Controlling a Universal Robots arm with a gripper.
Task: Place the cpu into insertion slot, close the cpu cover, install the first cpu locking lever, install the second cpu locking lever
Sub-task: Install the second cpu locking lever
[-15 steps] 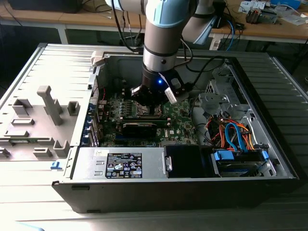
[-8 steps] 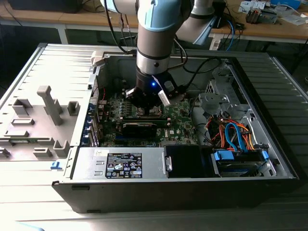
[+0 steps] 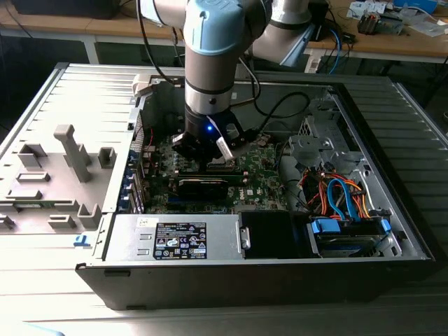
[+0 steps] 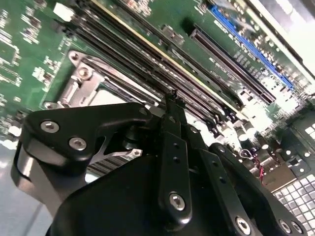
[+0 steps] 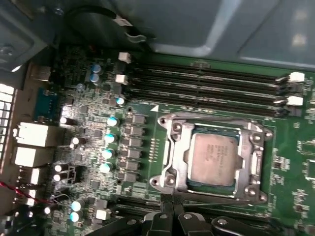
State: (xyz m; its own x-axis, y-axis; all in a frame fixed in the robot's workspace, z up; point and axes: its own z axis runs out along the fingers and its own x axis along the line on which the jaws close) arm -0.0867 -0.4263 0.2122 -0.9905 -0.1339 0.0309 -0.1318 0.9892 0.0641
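Black pincer (image 4: 170, 101) links are crowding the foreground in both wrist views, the two fingertips (image 5: 171, 199) pressed together with nothing between them, reaching down to the near edge of the insertion slot (image 5: 212, 157); in the first wrist view, going from left to right, silvery rear ports (image 5: 30, 135) are sitting at the board's edge, then a column of round capacitors (image 5: 111, 142), then the socket itself, with long black memory slots (image 5: 211, 81) running just beyond it; the cpu (image 5: 215, 156) is lying flat inside the insertion slot, its grey metal face up; the cpu cover (image 5: 173, 152) is lying down around it as a silvery frame, the chip showing through its cut-out middle; whether any locking lever is latched cannot be told. In the exterior view, grey plastic fixtures (image 3: 73, 150) are standing on the table (image 3: 42, 280) at the exterior view's left; the arm (image 3: 210, 63) is reaching down into the open computer case (image 3: 392, 140) over the green board (image 3: 262, 168); orange and blue cables (image 3: 343, 196) are bundled at the exterior view's right.
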